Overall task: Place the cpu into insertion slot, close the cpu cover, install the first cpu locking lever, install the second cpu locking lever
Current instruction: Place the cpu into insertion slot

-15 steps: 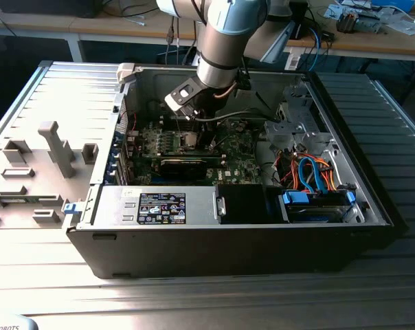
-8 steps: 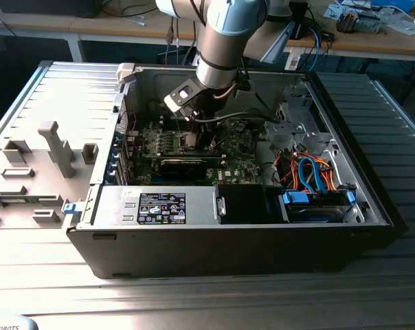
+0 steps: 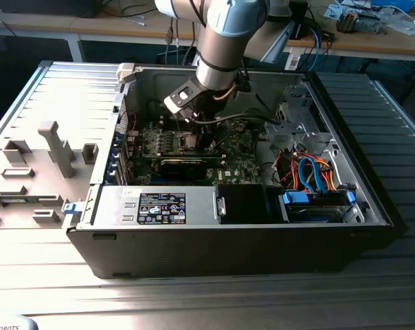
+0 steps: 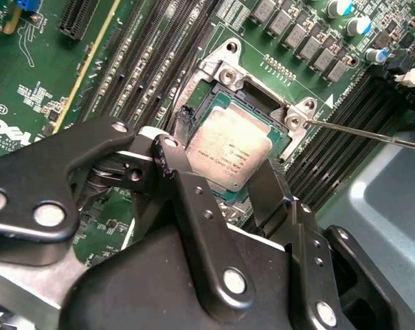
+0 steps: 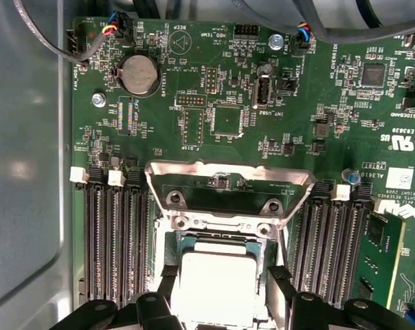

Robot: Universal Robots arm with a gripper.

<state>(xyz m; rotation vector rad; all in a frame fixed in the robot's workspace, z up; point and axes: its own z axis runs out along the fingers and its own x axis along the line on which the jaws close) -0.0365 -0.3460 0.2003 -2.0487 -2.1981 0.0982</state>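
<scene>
Reaching down into an open computer case [image 3: 194,254], the arm's gripper [image 3: 205,139] hangs low over the green circuit board [image 3: 245,165] near the case's middle in the exterior view. The wrist hides part of the socket beneath it. Placing the chip well from here likely means keeping it flat and square to the socket rim. It should go straight down without sliding across the contacts, and with light pressure only.

In the second wrist view, the gripper [image 4: 227,152] brackets the cpu [image 4: 229,158], with a black fingertip [image 4: 187,122] at each of two opposite edges. Neither looks pressed against the chip, so I judge it not clasped. The cpu is a flat square with a pale silver-grey face on a green base. It lies within the insertion slot [image 4: 225,67], whose silver rim and screws show beyond it. It looks nearly level, though I cannot tell whether it is fully seated. A thin silver rod [image 4: 359,130] runs outward from one rim corner.

In the first wrist view, the cpu [image 5: 218,289] sits inside the insertion slot [image 5: 207,223], between rows of long dark memory slots [image 5: 111,240]. The cpu cover [image 5: 228,172], a silver-beige frame with a cut-out centre, stands open beyond the socket, clear of the chip.
</scene>
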